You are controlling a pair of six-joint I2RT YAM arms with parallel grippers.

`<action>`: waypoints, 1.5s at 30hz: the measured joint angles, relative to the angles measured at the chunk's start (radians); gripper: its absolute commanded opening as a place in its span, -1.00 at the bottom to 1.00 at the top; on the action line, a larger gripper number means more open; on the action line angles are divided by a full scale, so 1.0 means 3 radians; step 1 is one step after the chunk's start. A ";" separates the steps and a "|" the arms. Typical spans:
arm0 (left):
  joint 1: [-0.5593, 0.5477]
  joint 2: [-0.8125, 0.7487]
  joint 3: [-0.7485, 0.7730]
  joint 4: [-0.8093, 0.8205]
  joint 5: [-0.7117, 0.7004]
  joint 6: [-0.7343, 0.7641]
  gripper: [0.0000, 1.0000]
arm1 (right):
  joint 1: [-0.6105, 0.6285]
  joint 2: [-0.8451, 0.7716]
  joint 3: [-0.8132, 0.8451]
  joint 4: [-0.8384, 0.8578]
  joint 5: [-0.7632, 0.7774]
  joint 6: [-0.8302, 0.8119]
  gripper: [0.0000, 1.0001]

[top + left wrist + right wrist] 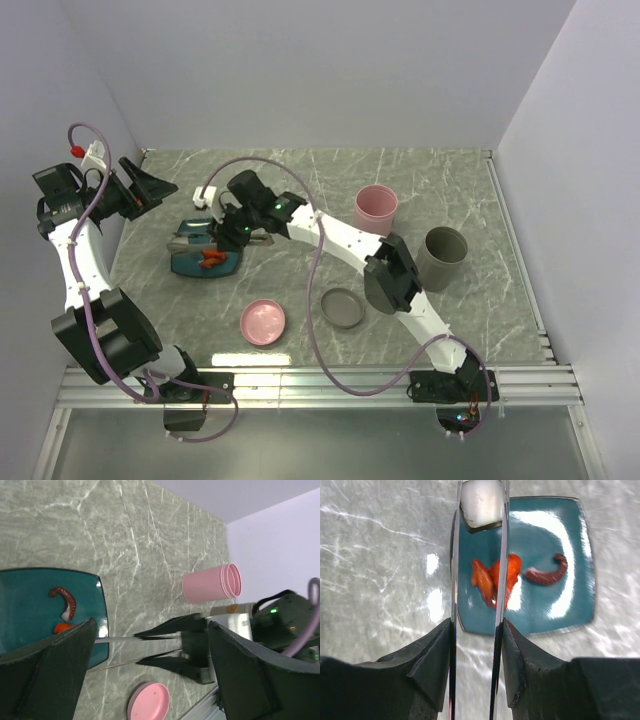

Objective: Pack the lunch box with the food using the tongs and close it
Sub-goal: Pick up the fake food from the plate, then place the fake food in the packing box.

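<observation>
My right claw (477,630) was clamped on the tongs (454,570), one finger pressing each slim arm from outside, so the arms ran nearly side by side straight ahead of me. Out at their tips a white cube (481,502) sat between them, over the far edge of the plate (570,595). I could not tell whether it was lifted off the plate. Under the tongs, about midway along, lay the red-orange bits (492,577) on the plate, and to their right a dark curled piece (547,572). My left claw (140,185) hung beyond the plate, facing the right one, its jaws wide apart with nothing in them. A pink tub (375,208) stood well to the right of my right claw, with its pink lid (263,322) apart from it.
</observation>
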 measured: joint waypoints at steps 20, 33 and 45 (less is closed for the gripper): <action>-0.0004 0.0154 0.0121 -0.0326 -0.1005 0.0678 0.90 | -0.0838 -0.1640 -0.0786 -0.0732 -0.0164 -0.0055 -0.31; -0.0192 0.0347 0.0071 -0.0624 -0.1691 0.1235 0.89 | -0.2013 -0.2979 -0.1809 -0.1289 -0.0081 -0.0275 -0.31; -0.0580 0.0440 0.0078 -0.0610 -0.2218 0.1222 0.95 | -0.2768 -0.3213 -0.2441 -0.1498 0.0032 -0.0622 -0.32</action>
